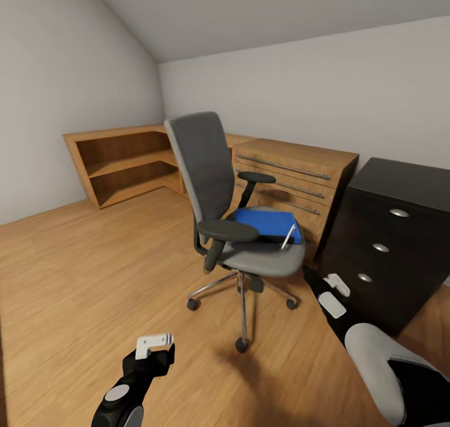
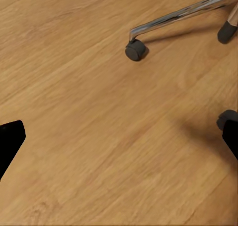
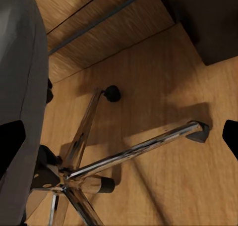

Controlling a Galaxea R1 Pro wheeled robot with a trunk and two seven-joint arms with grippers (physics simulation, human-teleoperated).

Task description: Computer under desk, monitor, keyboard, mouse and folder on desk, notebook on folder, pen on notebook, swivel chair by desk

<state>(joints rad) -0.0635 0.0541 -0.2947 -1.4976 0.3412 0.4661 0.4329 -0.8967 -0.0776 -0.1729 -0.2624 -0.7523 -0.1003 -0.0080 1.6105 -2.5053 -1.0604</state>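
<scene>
Chair and cargo first, from the head view: the swivel chair [image 1: 234,227] stood on the wooden floor [image 1: 94,277] in front of a light wooden drawer unit [image 1: 294,177], with open, empty wooden shelving [image 1: 122,161] along the wall behind it and a black drawer cabinet [image 1: 387,239] near its side. On the grey seat lay the folder [image 1: 265,222], flat, with the pen [image 1: 289,236] resting slantwise across its near corner. The left gripper [image 1: 156,342] hung low over bare floor, well short of the chair's casters, arm bent up from below. The right gripper [image 1: 334,292] reached forward between the seat's edge and the black cabinet, its jaws standing apart.

From the left wrist view, the floor [image 2: 99,112] lay below, one chrome spoke with its caster [image 2: 135,50] near; the dark fingertips [image 2: 10,139] sat at opposite edges, so those jaws were apart too.

From the right wrist view, the chair's chrome base [image 3: 129,151] spread beneath, fingertips [image 3: 10,144] wide either side, holding nothing.
</scene>
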